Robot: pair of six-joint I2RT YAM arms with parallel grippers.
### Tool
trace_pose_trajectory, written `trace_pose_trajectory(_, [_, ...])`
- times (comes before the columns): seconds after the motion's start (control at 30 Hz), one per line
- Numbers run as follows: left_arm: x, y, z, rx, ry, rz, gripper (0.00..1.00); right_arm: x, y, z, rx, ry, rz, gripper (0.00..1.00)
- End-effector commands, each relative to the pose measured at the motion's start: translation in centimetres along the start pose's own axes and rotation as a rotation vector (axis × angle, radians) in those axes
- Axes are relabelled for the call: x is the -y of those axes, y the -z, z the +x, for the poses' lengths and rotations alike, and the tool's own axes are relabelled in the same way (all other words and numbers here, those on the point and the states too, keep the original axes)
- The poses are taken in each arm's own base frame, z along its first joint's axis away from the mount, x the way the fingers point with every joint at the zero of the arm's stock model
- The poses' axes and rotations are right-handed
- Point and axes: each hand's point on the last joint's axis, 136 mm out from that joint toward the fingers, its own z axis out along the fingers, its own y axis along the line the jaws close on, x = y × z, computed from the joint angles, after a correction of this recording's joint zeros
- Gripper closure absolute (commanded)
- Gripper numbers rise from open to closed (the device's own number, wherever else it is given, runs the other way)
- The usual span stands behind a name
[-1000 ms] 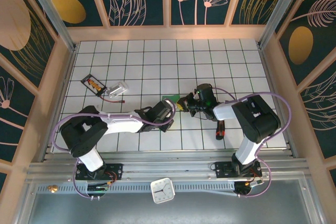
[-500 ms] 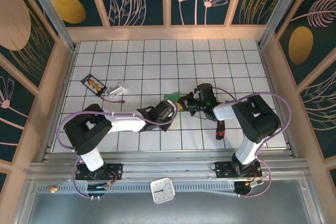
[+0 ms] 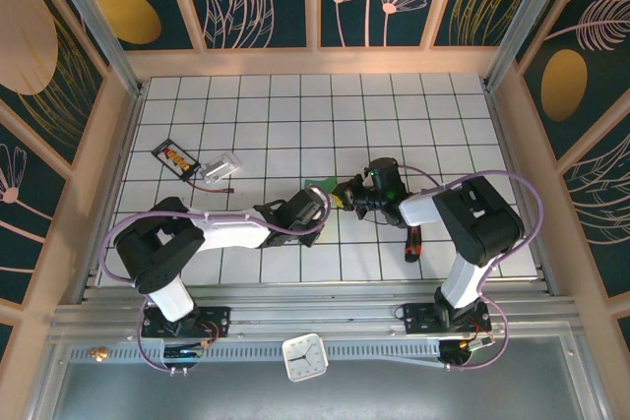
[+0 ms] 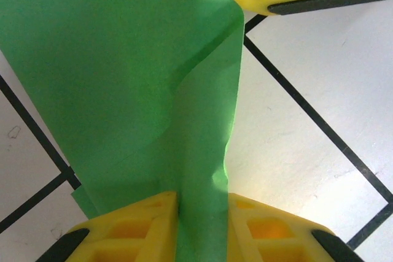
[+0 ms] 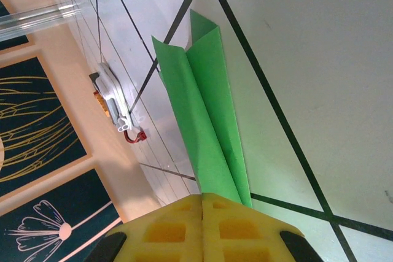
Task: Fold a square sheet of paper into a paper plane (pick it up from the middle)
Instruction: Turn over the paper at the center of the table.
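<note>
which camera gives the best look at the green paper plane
Right wrist: the paper plane shows lengthwise, with folds and centre crease. Left wrist sees a close, cropped stretch; top external a small green sliver.

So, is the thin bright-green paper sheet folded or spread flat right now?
Folded: the green paper is a narrow, layered strip with lengthwise creases, pinched in the right gripper.

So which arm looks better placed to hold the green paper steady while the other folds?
Right, probably. The right gripper is shut flat on one end of the paper plane, creases running straight out from it. The left gripper is partly open around a bunched flap, so it seems freer to shape.
</note>
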Motion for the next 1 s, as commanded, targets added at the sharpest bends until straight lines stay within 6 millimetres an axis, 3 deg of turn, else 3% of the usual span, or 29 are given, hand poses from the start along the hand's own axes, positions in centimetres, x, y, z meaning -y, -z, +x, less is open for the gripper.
trace_pose_trajectory(0.0, [0.5, 0.5, -0.4, 0.025, 0.016, 0.026, 0.75, 0.7, 0.4, 0.1, -0.014, 0.003, 0.011, 0.92])
trace_pose_trajectory(0.23, [0.6, 1.1, -0.8, 0.046, 0.017, 0.035, 0.70, -0.4, 0.9, 0.8, -0.030, -0.063, -0.059, 1.00])
trace_pose_trajectory(0.63, [0.1, 2.0, -0.9, 0.075, -0.050, -0.050, 0.54, -2.8, 1.5, 1.2, -0.012, -0.170, -0.101, 1.00])
trace_pose_trajectory(0.97, [-0.3, 1.8, -1.9, 0.115, -0.057, -0.103, 0.61, -2.9, 0.9, 1.5, -0.010, -0.212, -0.090, 1.00])
